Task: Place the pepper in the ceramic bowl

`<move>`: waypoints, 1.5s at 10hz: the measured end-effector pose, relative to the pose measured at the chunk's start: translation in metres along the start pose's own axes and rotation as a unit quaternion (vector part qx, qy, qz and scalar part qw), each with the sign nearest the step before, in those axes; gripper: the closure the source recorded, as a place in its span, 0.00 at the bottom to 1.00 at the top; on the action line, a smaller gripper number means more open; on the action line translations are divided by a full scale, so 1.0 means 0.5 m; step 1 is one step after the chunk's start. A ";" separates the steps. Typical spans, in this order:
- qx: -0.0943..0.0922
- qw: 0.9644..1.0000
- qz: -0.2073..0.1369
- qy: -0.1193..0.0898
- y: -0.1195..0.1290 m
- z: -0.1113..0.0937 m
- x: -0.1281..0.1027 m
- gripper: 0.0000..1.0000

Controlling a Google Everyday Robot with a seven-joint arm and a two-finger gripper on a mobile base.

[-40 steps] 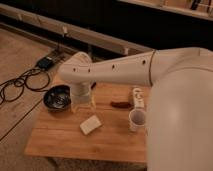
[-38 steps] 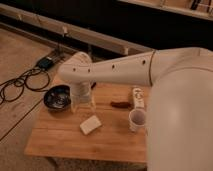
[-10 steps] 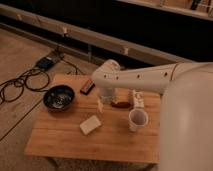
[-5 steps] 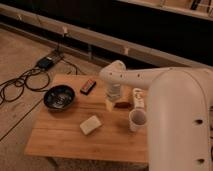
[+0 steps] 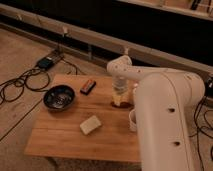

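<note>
The ceramic bowl [image 5: 59, 97] is a round dark bowl with a glossy blue-grey inside, at the left of the wooden table [image 5: 60, 142]. The pepper [image 5: 118, 105] shows only as a small dark red-brown patch at the table's back right, partly covered by my gripper. My gripper [image 5: 120, 99] hangs straight down from the white arm [image 5: 160, 100] and sits right on or just above the pepper, well right of the bowl.
A dark rectangular block [image 5: 88, 87] lies behind and right of the bowl. A pale beige sponge-like block [image 5: 90, 124] lies mid-table. A white cup [image 5: 132, 120] peeks out beside the arm. Cables and a power box [image 5: 46, 62] lie on the floor at left.
The arm has swung from beside the bowl at the left to the table's right side. The gripper has come down over the pepper. The bowl, block and sponge have not moved.
</note>
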 end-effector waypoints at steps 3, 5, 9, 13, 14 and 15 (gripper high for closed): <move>-0.021 1.000 -0.017 0.008 0.001 0.052 0.000 0.35; -0.030 0.999 -0.021 0.011 0.007 0.072 -0.001 0.35; -0.019 1.000 0.001 -0.004 -0.012 0.096 -0.013 0.54; -0.024 1.000 0.014 0.000 -0.006 0.091 -0.006 0.94; -0.026 0.999 0.018 0.005 -0.001 0.085 -0.003 0.99; -0.027 0.999 0.024 0.007 0.000 0.073 -0.004 1.00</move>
